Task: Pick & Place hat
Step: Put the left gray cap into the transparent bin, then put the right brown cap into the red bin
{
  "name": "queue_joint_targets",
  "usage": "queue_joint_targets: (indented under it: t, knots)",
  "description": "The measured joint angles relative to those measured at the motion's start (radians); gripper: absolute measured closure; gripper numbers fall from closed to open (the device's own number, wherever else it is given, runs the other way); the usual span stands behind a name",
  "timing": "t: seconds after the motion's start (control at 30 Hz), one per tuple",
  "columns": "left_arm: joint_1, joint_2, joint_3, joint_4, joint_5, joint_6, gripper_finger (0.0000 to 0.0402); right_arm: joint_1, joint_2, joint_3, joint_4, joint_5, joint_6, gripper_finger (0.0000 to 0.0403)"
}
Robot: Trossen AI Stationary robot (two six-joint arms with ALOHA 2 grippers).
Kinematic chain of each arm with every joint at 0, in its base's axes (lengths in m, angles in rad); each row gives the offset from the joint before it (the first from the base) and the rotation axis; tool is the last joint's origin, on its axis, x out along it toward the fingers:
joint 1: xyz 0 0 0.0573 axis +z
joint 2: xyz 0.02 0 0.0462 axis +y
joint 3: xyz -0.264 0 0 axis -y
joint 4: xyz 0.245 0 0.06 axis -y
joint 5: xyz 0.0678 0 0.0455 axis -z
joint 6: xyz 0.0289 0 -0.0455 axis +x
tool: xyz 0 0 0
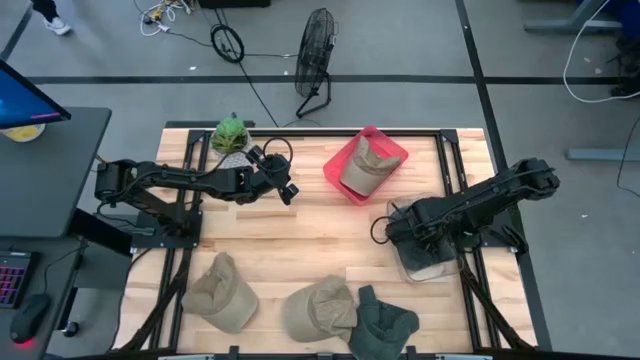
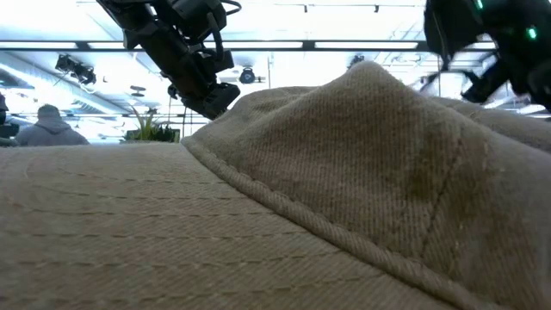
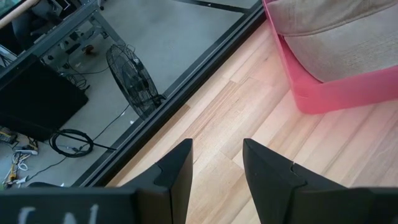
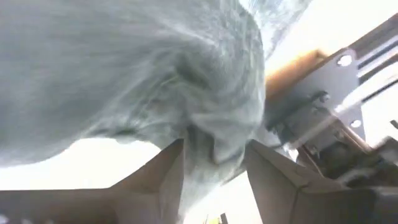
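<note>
One tan hat sits in the pink bin. Two tan hats and a dark green one lie along the desk's near edge.

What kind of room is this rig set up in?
Likely a lab or workshop: grey floor with loose cables, a black standing fan, a desk with keyboard, and ceiling strip lights.

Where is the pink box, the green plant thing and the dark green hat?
pink box (image 1: 391, 152): high view, on its right rim.
green plant thing (image 1: 230, 133): high view, on its leafy middle.
dark green hat (image 1: 388, 325): high view, on its crown.
</note>
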Motion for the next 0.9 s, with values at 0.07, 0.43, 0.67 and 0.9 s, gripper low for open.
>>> queue_joint_targets:
  t: [0.07, 0.43, 0.67, 0.9]
  knots:
    - [0.000, 0.000, 0.000, 0.000, 0.000, 0.000, 0.0257, 0.002, 0.000, 0.068, -0.029, 0.006, 0.000, 0.0223]
    - [-0.001, 0.000, 0.000, 0.009, 0.179, 0.036, 0.0257, 0.061, 0.000, 0.322, 0.179, 0.093, -0.016, 0.0220]
    - [-0.043, 0.000, 0.000, 0.020, 0.687, 0.082, 0.0257, 0.090, 0.000, 0.300, 0.421, 0.093, -0.167, 0.0220]
    - [-0.182, 0.000, 0.000, 0.018, 0.821, 0.069, 0.0257, 0.088, 0.000, 0.236, 0.618, 0.140, -0.328, 0.0220]
